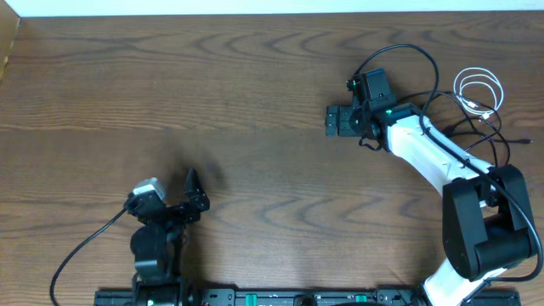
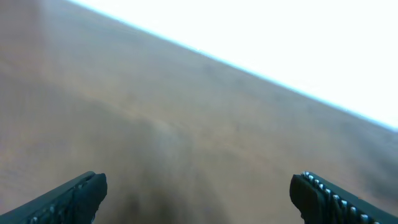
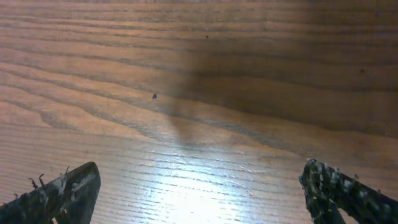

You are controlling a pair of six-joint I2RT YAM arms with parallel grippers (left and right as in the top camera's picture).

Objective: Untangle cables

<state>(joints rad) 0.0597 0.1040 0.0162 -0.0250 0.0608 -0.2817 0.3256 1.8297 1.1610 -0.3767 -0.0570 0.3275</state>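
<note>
- The left gripper (image 2: 199, 188) has its jaws spread wide, with only blurred tabletop between them.
- The right gripper (image 3: 199, 182) is likewise wide apart and grips nothing; its dark ridged fingers (image 3: 65, 190) frame bare grain.
- The brown wood-grain table (image 1: 255, 85) carries the left gripper at 7 o'clock and the right at 2 o'clock.
- The thin white looped cord (image 1: 480, 108) lies at 3 o'clock from the right gripper, well apart.
- Thin black cords (image 1: 510, 140) trail at the loop's 5 o'clock; they cannot be told from the arm's wires.
</note>
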